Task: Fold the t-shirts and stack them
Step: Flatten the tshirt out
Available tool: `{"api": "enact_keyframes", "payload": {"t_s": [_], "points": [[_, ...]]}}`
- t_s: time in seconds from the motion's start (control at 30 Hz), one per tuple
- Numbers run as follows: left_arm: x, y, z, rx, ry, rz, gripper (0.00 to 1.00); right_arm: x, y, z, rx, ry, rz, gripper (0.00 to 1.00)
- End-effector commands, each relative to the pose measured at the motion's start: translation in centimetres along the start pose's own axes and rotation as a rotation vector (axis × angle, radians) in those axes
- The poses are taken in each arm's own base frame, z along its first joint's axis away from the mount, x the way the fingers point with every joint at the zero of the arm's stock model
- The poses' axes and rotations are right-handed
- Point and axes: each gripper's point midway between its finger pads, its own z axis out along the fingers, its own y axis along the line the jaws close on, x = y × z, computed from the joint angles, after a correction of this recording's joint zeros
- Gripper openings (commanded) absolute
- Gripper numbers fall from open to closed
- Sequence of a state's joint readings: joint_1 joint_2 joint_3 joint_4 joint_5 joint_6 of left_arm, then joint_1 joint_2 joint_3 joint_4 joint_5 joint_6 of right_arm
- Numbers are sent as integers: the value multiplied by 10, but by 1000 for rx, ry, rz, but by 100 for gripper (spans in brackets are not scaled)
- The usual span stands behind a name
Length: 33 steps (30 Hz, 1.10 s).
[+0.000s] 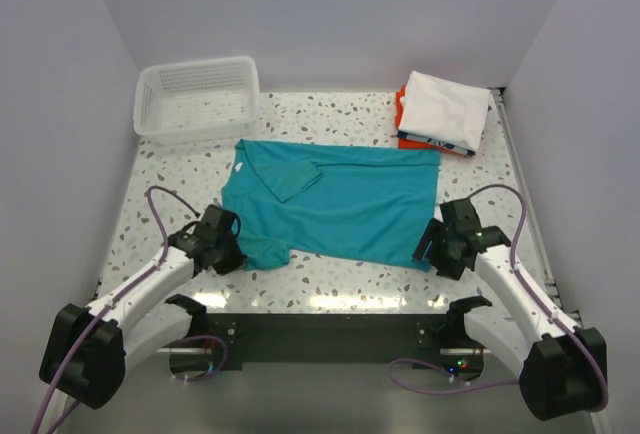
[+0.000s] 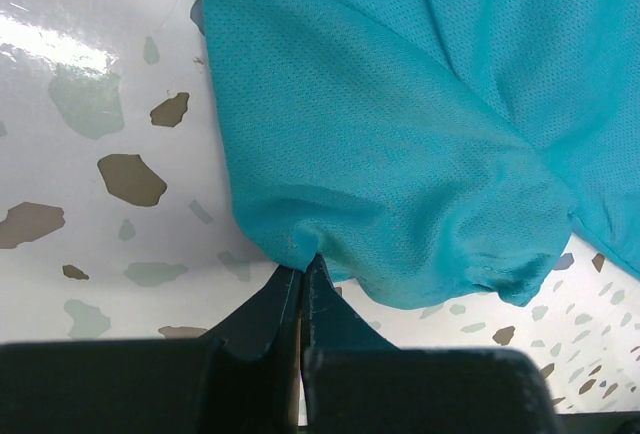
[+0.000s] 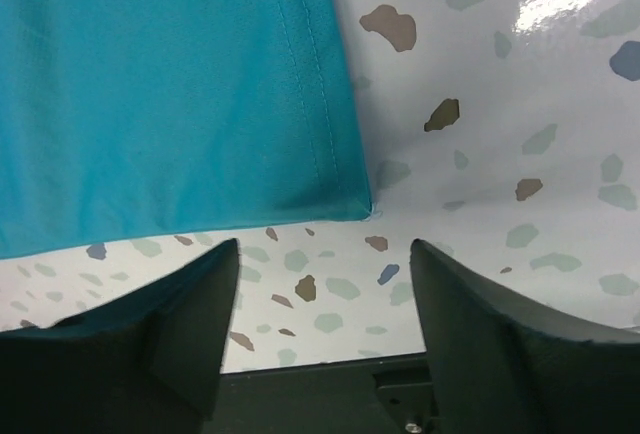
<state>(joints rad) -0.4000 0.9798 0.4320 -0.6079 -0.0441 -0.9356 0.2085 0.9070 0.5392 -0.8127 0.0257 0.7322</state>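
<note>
So this looks like the middle of the fold on the teal t-shirt (image 1: 340, 204). It's spread flat on the table (image 1: 340, 279) just ahead of both grippers, with the far sleeve flipped in over the chest.

The left gripper (image 2: 303, 274) has its fingers pressed together on a bunched bit of cloth at the shirt's near sleeve end. The fabric puckers right at the tips and balloons up a little beyond them.

The right gripper (image 3: 322, 254) has its fingers wide apart and holds nothing. The near hem corner sits just ahead of it, slightly toward its right finger, flat on the table and not touched.

My guess for the next move is that the right one has to slide forward, get a finger under that corner and pinch it. Then both arms can lift the near edge and carry it over to the far edge.

The cloth is thin mesh-looking stuff and pretty floppy, so I'd expect it to sag between the two grips.

Way ahead of the right gripper there's a folded pile: a white t-shirt (image 1: 445, 106) on top, an orange one (image 1: 400, 114) and a dark-edged one (image 1: 435, 144) under it. The teal one probably ends up there.
</note>
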Motion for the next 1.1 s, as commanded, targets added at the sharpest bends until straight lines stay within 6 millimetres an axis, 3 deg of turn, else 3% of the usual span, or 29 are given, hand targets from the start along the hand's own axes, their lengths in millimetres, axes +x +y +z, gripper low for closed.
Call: {"api": "enact_keyframes", "payload": {"t_s": [0.0,0.03,0.27,0.63,0.9,1.07], "points": [[-13,-8,-4,30,-58,21,0,8,3,11,-14,39,30,68],[-14,-9,-4,34,-61,21,0,5,5,14,-23,31,28,60],[-15,-10,-6,47,-72,21,0,0,2,25,11,16,34,48],[-16,-10,-6,43,-73,24,0,-3,-6,43,68,9,17,43],[-17,-11,-7,42,-76,21,0,8,-8,50,53,36,19,22],[-23,-13,-12,41,-97,21,0,-4,-2,42,33,-2,-2,4]]}}
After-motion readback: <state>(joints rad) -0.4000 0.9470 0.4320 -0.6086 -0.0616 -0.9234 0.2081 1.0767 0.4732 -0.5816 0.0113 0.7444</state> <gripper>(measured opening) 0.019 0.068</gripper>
